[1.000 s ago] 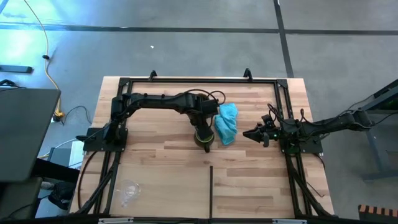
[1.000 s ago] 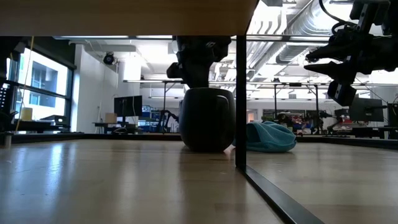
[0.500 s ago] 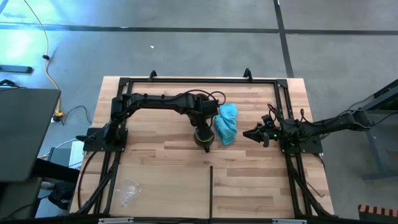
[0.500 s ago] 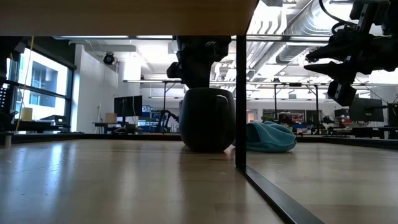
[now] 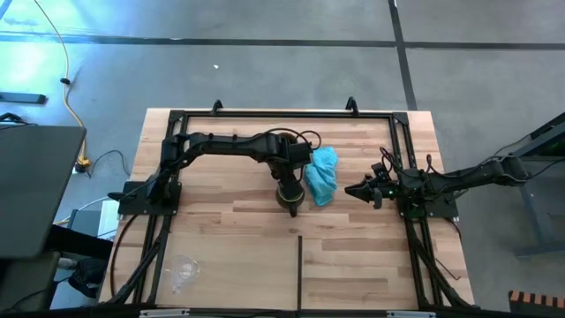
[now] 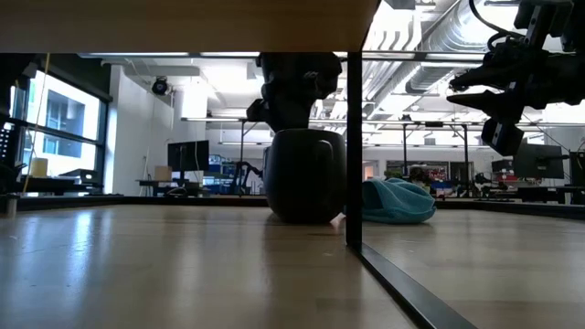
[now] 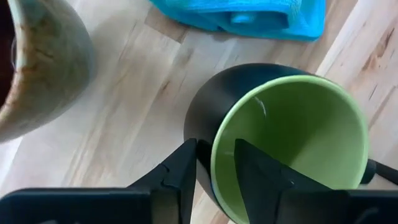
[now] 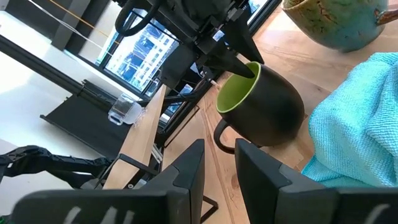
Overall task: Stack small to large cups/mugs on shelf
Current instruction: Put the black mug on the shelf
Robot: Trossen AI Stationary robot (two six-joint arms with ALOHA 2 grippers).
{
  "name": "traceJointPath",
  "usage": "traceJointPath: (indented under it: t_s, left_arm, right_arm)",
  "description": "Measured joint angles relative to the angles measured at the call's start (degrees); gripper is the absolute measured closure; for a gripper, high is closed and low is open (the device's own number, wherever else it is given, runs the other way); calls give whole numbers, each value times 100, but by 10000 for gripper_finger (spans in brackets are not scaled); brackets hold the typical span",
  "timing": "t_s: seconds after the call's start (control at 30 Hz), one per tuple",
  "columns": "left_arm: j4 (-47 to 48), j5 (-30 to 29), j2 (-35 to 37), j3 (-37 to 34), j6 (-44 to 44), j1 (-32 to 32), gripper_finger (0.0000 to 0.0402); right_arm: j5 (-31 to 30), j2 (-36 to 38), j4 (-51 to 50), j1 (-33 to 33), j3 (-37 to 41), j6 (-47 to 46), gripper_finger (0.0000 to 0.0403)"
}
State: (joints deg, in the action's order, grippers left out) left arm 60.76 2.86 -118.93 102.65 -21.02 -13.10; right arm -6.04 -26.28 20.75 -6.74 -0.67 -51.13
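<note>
The green mug [image 5: 289,200], dark outside and green inside, stands upright on the table's middle, with its base on the wood [image 6: 304,174]. My left gripper [image 7: 216,168] is part open around its rim. The brown mug [image 7: 37,68] stands close beside it and is hidden under my left arm in the high view. The tiny clear cup [image 5: 181,269] stands on the shelf [image 5: 371,274] at the near left. My right gripper [image 5: 351,190] hovers part open and empty, right of the light-blue cloth [image 5: 322,175]. My left gripper straddles the green mug's rim [image 7: 214,146], with one finger [image 7: 255,171] inside the mug and one finger [image 7: 180,171] outside the wall. The fingers come from above, pointing down. The mug stands upright on the table.
The light-blue cloth lies bunched right beside the green mug [image 8: 354,124]. Black frame rails [image 5: 163,221] run along both table sides and the far edge. A dark post [image 6: 353,146] holds up the shelf, whose underside [image 6: 183,23] shows overhead in the low view.
My left gripper has turned a little about the mug's rim without gripping it. The green mug stays upright on the table.
</note>
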Motion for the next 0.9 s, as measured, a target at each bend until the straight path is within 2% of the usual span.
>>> traceJointPath:
  t_s: [0.17,0.33,0.9]
  left_arm:
    - [11,-49,0,0,-17,6,325]
    - [73,-186,-13,-10,-3,8,389]
    - [317,-168,-18,-9,54,42,399]
  right_arm:
    - [1,-2,0,0,0,0,322]
    - [2,0,0,0,0,0,322]
    - [0,0,-7,1,0,2,322]
